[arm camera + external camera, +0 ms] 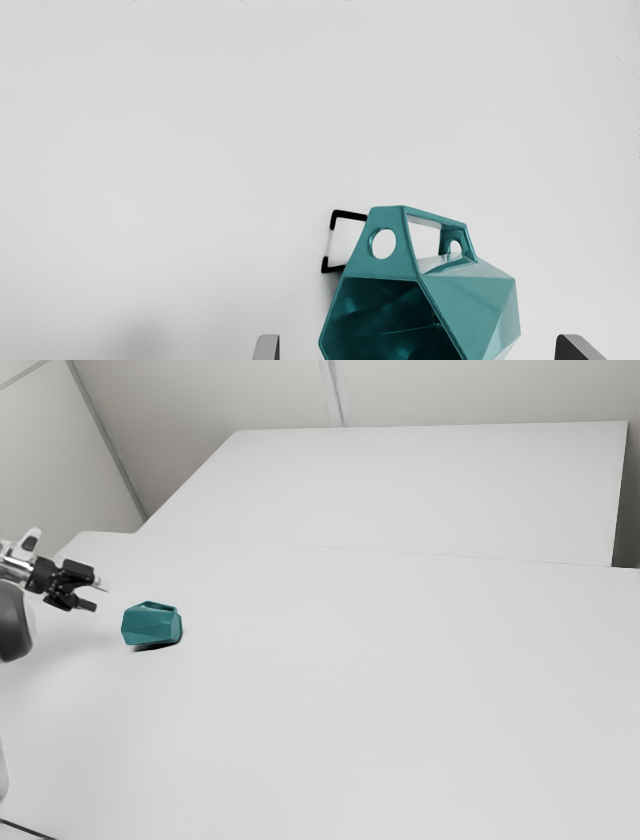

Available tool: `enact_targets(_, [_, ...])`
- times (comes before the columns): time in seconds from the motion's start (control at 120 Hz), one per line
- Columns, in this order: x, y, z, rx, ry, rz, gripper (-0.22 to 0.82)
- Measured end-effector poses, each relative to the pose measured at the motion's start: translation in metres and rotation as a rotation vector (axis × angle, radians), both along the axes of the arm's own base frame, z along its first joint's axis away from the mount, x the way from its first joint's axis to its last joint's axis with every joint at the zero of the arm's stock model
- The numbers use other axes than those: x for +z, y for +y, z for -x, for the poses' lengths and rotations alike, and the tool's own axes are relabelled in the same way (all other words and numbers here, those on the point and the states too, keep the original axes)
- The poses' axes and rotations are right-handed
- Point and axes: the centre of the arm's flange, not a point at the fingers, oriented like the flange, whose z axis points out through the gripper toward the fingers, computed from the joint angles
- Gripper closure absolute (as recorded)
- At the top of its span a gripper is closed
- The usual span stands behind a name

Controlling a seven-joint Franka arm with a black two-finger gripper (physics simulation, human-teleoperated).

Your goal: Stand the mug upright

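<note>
My gripper is at the exterior view's left, above the table and a short way from the teal mug, its two fingers spread. The mug lies on its side, faceted and glossy. In the wrist view, the mug shows its dark open mouth toward my hand and its handle raised on the upper side. Part of its body is cut off by the bottom edge. The fingertips of my gripper stand wide apart, open, with the mug seen between them and no grip on it.
The white table spreads under the mug, with a second white surface behind it. A black bracket-shaped mark shows beside the mug's handle. A dark cable runs at the exterior view's lower left corner.
</note>
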Motion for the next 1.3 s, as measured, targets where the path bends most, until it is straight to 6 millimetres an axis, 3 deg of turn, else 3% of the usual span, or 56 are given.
enact_targets(0.35, [-0.011,-0.021,0.017,0.012,-0.04,0.06,0.0])
enact_targets(0.792, [-0.035,-0.042,0.011,0.04,-0.048,0.12,0.0])
enact_targets(1.075, [-0.038,-0.055,-0.001,0.046,-0.07,0.139,0.0])
enact_targets(1.3, [-0.044,-0.061,0.005,0.062,-0.058,0.165,0.0])
